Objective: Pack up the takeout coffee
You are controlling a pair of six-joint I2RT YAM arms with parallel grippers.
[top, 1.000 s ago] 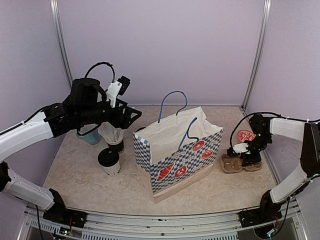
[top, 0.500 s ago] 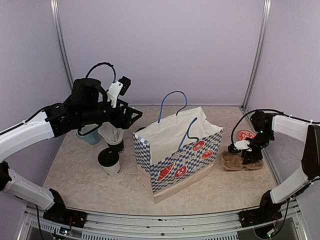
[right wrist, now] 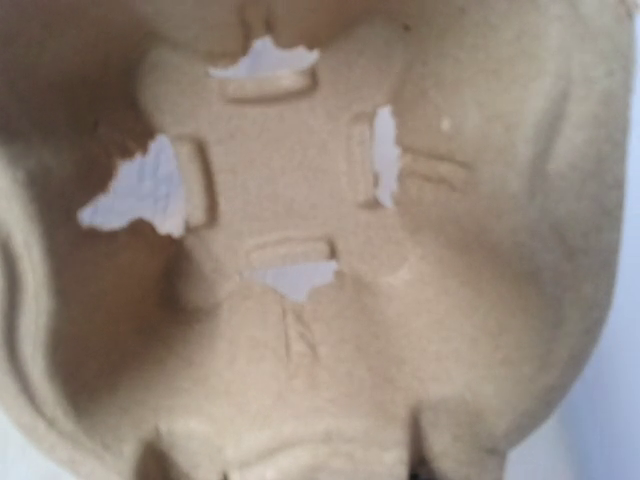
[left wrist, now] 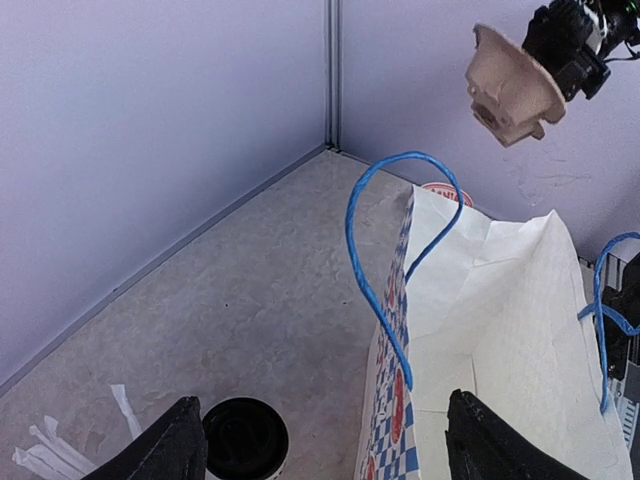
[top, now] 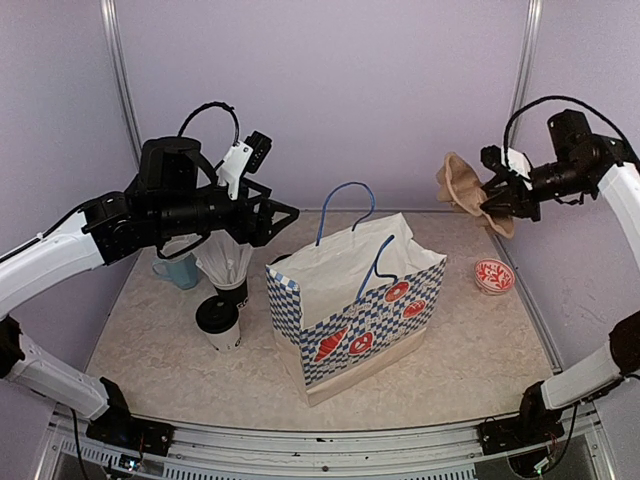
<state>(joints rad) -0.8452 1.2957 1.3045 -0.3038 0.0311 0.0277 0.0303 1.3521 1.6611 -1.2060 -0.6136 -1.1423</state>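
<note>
One takeout coffee cup (top: 217,322), white with a black lid, stands on the table left of the paper bag (top: 355,300). The left wrist view shows a black lid (left wrist: 243,440) close to the bag's (left wrist: 500,330) left side. My left gripper (top: 280,222) hovers open above the bag's left end, and nothing is between its fingers (left wrist: 175,445). My right gripper (top: 497,195) is high at the back right, shut on a brown pulp cup carrier (top: 468,188). The carrier (right wrist: 320,260) fills the right wrist view and hides the fingers.
The blue-and-white checked bag stands open mid-table with blue handles (top: 345,205) upright. A black cup of white straws (top: 232,272) and a light-blue mug (top: 180,272) sit at the left. A red patterned disc (top: 493,275) lies at the right, near the wall.
My right arm has lifted the pulp carrier off the table at the right to high near the back wall. The left arm rose slightly and stayed open.
</note>
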